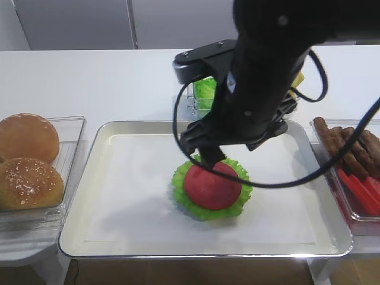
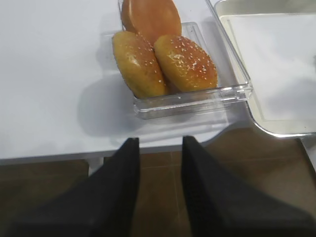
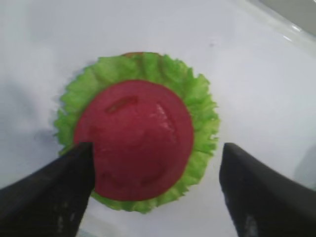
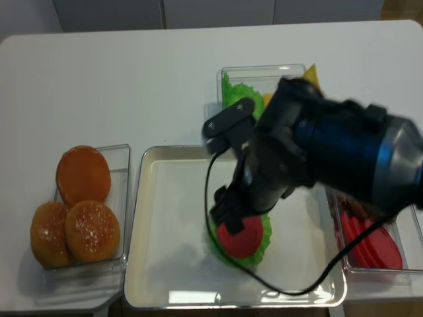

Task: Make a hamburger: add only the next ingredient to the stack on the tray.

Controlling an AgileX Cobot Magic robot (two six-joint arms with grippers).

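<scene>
While the big black arm hangs over the tray (image 1: 113, 196) in the high view, the red tomato slice (image 1: 212, 185) lies flat on the green lettuce leaf (image 1: 184, 189), near the middle of the white paper. Buns (image 1: 27, 155) sit in a clear box on the left, and brown burger patties (image 1: 350, 145) sit in a box on the right. From the right wrist view, the right end effector (image 3: 155, 185) is wide open, with one dark finger (image 3: 54, 192) on each side of the tomato slice (image 3: 134, 138) and nothing held. From the left wrist view, the left end effector (image 2: 159, 177) hangs past the near edge of the table (image 2: 54, 74), its two fingers close together with a thin gap and nothing between them. In the other high view, the tomato slice (image 4: 239, 236) sits on the lettuce leaf (image 4: 263, 234) on the tray (image 4: 165, 264).
</scene>
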